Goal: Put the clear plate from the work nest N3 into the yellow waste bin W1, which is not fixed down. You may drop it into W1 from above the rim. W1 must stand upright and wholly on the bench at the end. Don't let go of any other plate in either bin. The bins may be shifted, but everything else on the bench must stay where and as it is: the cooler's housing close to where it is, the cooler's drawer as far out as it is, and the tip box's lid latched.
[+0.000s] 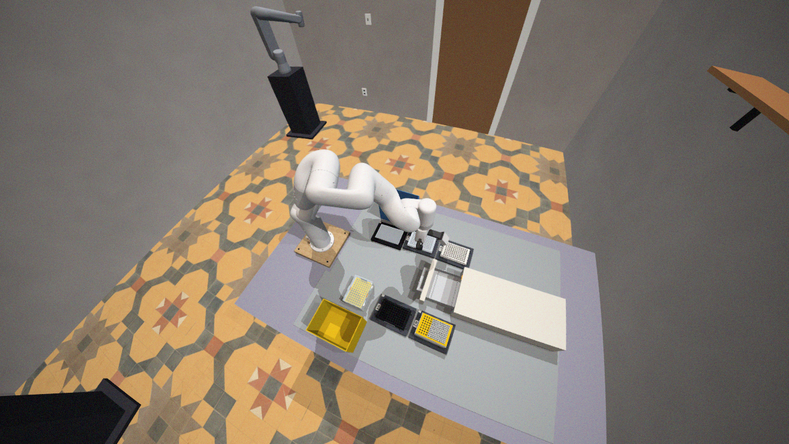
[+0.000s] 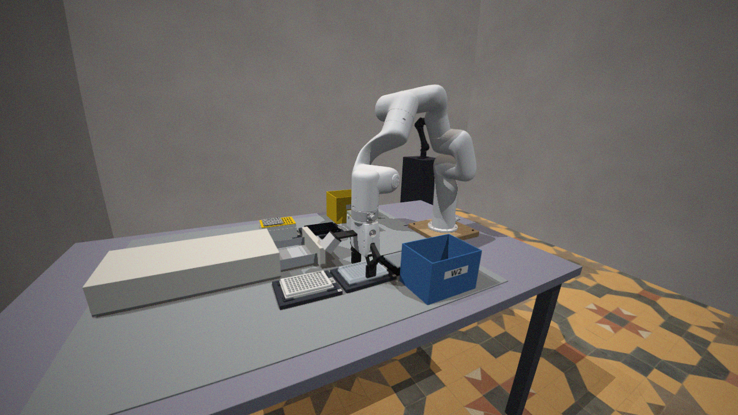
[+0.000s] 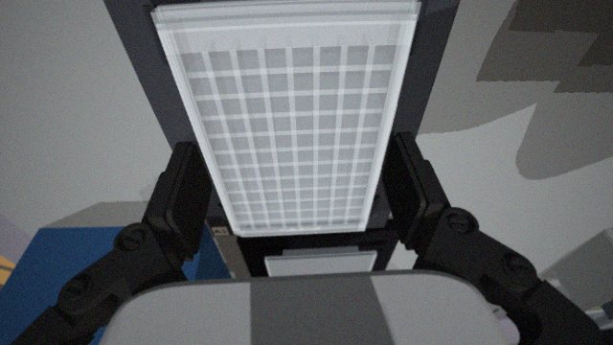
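The clear plate (image 3: 292, 129) lies in its black nest (image 2: 361, 276), with a fine grid of wells. It also shows in the top view (image 1: 420, 240). My gripper (image 3: 295, 159) is open, low over the plate, one black finger on each long side and a gap to the plate's edges. It also shows in the exterior view (image 2: 363, 261). The yellow waste bin W1 (image 1: 336, 324) stands upright and empty at the far corner of the mat, away from the gripper. It also shows in the exterior view (image 2: 338, 204).
The blue bin W2 (image 2: 441, 266) stands right beside the nest. A white plate (image 2: 306, 283) sits in the neighbouring nest. The cooler (image 1: 510, 309) with its open drawer (image 1: 438, 282), a black plate (image 1: 392, 314), a yellow tip box (image 1: 433, 329) and another plate (image 1: 357, 290) lie across the mat.
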You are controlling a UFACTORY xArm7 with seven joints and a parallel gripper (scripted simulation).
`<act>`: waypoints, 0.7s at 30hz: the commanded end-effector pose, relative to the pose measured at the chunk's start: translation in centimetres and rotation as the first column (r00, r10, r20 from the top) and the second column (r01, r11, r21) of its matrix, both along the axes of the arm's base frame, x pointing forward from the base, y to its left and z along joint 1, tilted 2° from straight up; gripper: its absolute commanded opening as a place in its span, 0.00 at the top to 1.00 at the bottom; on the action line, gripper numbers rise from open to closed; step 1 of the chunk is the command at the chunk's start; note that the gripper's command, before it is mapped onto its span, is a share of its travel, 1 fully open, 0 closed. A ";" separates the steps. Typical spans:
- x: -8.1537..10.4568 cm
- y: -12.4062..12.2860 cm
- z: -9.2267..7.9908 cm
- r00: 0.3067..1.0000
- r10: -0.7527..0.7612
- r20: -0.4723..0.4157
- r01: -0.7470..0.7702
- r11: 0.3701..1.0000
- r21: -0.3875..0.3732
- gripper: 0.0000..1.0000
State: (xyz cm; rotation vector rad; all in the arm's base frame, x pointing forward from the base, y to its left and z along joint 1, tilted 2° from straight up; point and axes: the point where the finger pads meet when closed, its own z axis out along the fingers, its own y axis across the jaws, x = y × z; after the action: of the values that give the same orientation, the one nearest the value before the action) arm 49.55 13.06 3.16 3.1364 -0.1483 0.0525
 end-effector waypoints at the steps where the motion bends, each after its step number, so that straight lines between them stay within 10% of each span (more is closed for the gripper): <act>1: 0.2 0.0 0.1 1.000 0.000 0.005 0.000 1.000 0.001 0.00; 16: 0.2 0.1 0.1 1.000 0.000 0.005 0.000 1.000 0.001 0.00; 17: 0.2 0.1 0.1 1.000 0.000 0.005 0.000 1.000 0.001 1.00; 21: 0.2 0.1 0.2 1.000 0.000 0.005 0.000 1.000 0.001 1.00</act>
State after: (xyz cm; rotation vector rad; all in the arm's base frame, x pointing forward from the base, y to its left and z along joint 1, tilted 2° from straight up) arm 49.55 13.06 3.10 3.1363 -0.1483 0.0525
